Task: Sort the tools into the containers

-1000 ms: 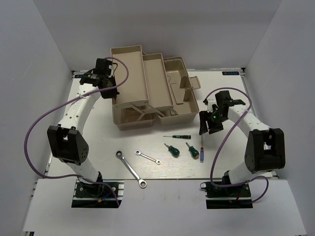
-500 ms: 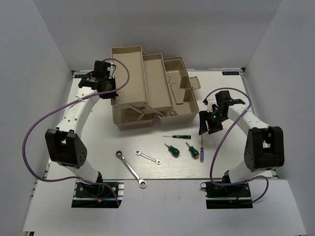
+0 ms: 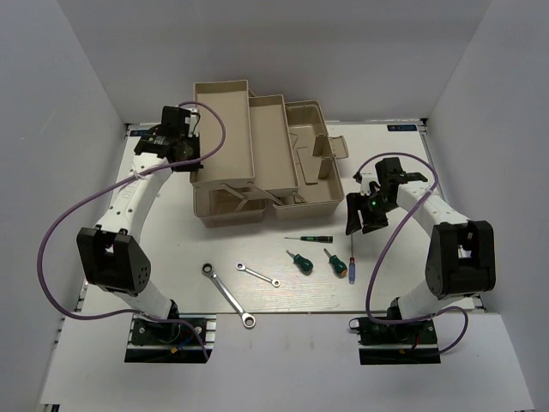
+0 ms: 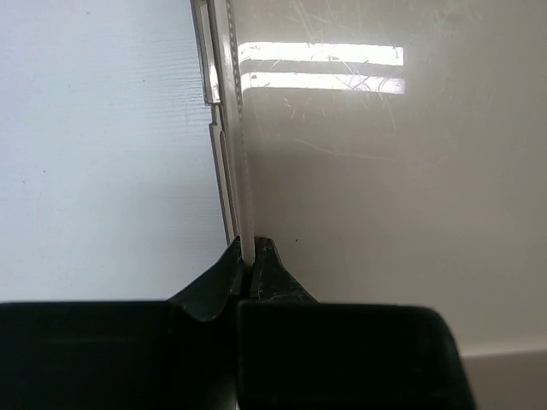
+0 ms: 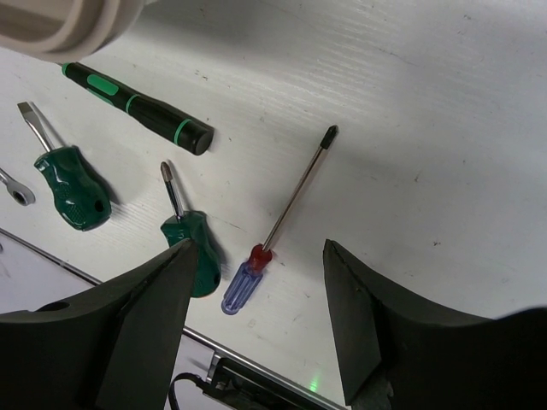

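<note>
The beige cantilever toolbox (image 3: 257,163) stands open at the back, its trays (image 3: 225,133) spread to the left. My left gripper (image 3: 182,152) is shut on the left tray's thin rim (image 4: 246,231). My right gripper (image 3: 360,221) is open and empty above the table, over the blue-handled screwdriver (image 5: 278,229), which also shows in the top view (image 3: 352,261). Two green-handled screwdrivers (image 3: 299,261) (image 3: 334,261), the dark pen-like tool (image 3: 309,238), a short wrench (image 3: 257,275) and a long wrench (image 3: 227,294) lie on the table in front of the box.
The toolbox's bottom compartment (image 3: 322,193) with its pale handle (image 3: 324,148) lies just behind my right gripper. White walls close in both sides. Purple cables loop beside each arm. The table's metal front edge (image 5: 102,278) shows below the screwdrivers.
My left gripper has drawn the tray it holds a little further left. My right arm has barely moved.
</note>
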`<action>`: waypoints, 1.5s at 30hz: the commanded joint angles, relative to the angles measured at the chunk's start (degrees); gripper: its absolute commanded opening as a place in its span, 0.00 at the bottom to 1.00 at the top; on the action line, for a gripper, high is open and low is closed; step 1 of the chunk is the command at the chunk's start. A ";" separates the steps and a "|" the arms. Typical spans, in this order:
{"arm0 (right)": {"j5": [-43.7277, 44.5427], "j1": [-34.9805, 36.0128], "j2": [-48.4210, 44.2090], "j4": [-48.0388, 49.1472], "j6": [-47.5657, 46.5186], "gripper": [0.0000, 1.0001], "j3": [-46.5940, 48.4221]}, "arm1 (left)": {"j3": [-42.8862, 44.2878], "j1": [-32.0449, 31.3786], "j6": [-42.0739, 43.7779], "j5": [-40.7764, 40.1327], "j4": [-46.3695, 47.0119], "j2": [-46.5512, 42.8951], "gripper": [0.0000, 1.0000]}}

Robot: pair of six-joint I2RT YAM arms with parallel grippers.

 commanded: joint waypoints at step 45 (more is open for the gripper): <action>10.34 6.47 -1.43 6.28 2.97 0.60 -12.90 | -2.80 0.20 -6.95 11.75 -8.27 -23.95 0.39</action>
